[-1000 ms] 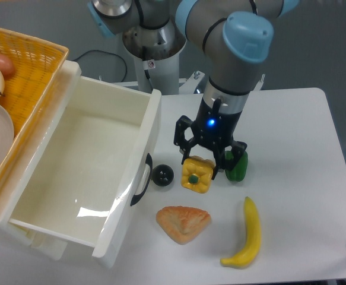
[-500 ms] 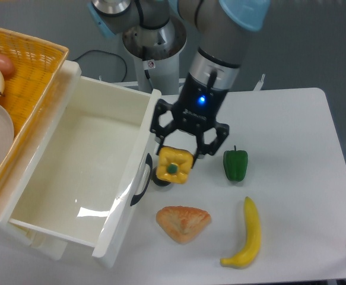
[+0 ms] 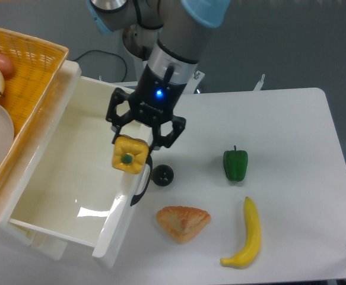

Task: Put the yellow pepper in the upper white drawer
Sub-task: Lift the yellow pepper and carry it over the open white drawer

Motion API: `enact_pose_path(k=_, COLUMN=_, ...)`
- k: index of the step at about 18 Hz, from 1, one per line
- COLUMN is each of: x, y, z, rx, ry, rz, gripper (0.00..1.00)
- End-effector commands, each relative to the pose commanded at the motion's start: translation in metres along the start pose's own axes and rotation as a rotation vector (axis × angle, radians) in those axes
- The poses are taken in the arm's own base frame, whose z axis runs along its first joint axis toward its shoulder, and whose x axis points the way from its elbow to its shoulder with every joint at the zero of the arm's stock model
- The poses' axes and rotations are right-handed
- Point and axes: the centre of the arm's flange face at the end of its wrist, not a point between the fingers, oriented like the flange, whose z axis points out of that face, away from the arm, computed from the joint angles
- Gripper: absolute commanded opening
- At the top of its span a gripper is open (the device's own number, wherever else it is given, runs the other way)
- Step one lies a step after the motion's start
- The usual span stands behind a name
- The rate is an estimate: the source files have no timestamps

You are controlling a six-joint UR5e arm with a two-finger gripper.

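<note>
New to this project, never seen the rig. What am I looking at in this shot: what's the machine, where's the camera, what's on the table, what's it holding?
One fixed camera looks down at a white table. The grey and blue machine is a robot arm; its gripper has its jaws shut on the yellow pepper, held in the air above the front wall of the upper white drawer, which is pulled open. On the table lie a green pepper, a banana, a croissant-like pastry and a small black ball. A yellow wicker basket sits at the upper left.
</note>
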Motion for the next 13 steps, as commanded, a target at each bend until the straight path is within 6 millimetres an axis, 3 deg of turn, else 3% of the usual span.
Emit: enact_pose_path(k=13, x=0.027, y=0.001, z=0.032, rx=-0.043, ry=0.041, rz=0.040, gripper=0.17)
